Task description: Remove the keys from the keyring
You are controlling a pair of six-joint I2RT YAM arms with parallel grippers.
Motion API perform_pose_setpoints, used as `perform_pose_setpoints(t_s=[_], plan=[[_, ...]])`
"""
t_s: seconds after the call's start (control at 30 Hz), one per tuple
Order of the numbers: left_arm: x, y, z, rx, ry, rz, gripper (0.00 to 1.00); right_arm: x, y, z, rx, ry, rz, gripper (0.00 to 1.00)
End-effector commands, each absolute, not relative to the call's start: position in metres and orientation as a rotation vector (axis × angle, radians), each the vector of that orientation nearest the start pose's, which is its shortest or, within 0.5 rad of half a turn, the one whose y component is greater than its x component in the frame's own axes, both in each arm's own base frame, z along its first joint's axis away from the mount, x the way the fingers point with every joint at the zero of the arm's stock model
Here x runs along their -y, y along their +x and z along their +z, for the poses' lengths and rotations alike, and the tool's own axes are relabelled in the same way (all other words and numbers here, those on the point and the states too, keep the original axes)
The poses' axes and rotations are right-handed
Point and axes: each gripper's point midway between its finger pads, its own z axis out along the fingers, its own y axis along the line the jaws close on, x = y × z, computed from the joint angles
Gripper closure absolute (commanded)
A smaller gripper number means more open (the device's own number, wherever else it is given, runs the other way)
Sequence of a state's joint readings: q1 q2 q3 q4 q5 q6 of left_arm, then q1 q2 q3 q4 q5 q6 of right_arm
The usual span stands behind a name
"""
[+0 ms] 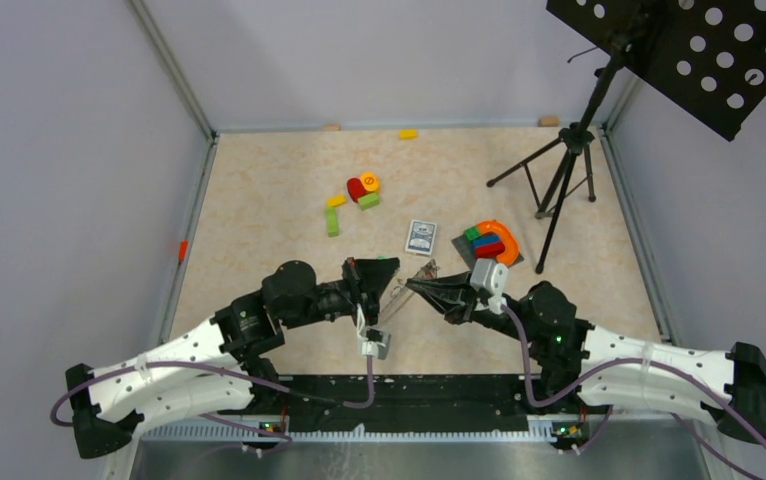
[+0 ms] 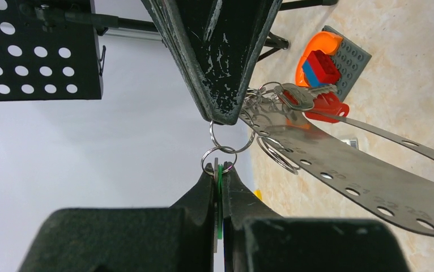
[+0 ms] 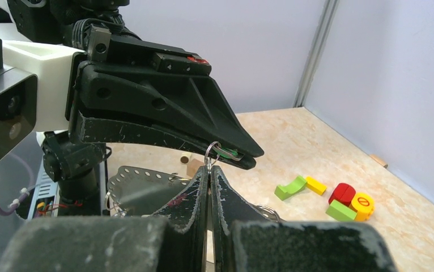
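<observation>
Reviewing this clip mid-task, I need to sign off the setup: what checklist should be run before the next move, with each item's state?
1. Left gripper shut on green-tagged key: ok.
2. Right gripper shut on small split ring: ok.
3. Green-tagged key free of that ring: not ok, they are linked.
4. Red-tagged key clear of both grips: ok.
5. Split of the ring opened: cannot tell.

Keyring [image 2: 362, 181]: flat grey metal band, perforated, curved, threaded through bunch. Keys [image 2: 297, 97]: silver, clustered on small split rings [image 2: 277, 153]. Red tag [image 2: 329, 107] seen beside bunch. Green tag [image 2: 220, 198] seen edge-on, two linked rings above.
</observation>
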State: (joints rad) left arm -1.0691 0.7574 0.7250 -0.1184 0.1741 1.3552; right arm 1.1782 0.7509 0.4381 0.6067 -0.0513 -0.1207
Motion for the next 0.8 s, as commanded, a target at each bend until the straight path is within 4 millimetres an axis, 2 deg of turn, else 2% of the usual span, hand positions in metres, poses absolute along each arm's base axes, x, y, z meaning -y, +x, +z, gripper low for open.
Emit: perform_pose_setpoints(t_s=[0.0, 0.17, 0.4, 0.57, 0.67, 0.77], plan=[[0.281, 0.167, 0.317, -0.474, 1.584, 0.065, 1.0, -0.3, 0.116, 0.335, -0.942, -0.805, 0.957, 1.0], [0.278, 0.172, 0.333, -0.485, 1.541, 0.097, 1.0, -0.297, 0.116, 0.315, -0.997, -0.837, 0.938, 1.0], [0.274, 0.176, 0.35, -0.496, 1.486, 0.121, 1.0, -0.29, 0.116, 0.296, -1.043, -0.821, 0.944, 1.0], [0.276, 0.174, 0.353, -0.489, 1.482, 0.107, 1.0, -0.294, 0.117, 0.282, -1.078, -0.834, 0.949, 1.0], [0.277, 0.174, 0.363, -0.472, 1.453, 0.105, 1.0, -0.299, 0.119, 0.275, -1.098, -0.845, 0.948, 1.0], [0.277, 0.173, 0.362, -0.47, 1.459, 0.104, 1.0, -0.301, 0.12, 0.275, -1.097, -0.842, 0.948, 1.0]])
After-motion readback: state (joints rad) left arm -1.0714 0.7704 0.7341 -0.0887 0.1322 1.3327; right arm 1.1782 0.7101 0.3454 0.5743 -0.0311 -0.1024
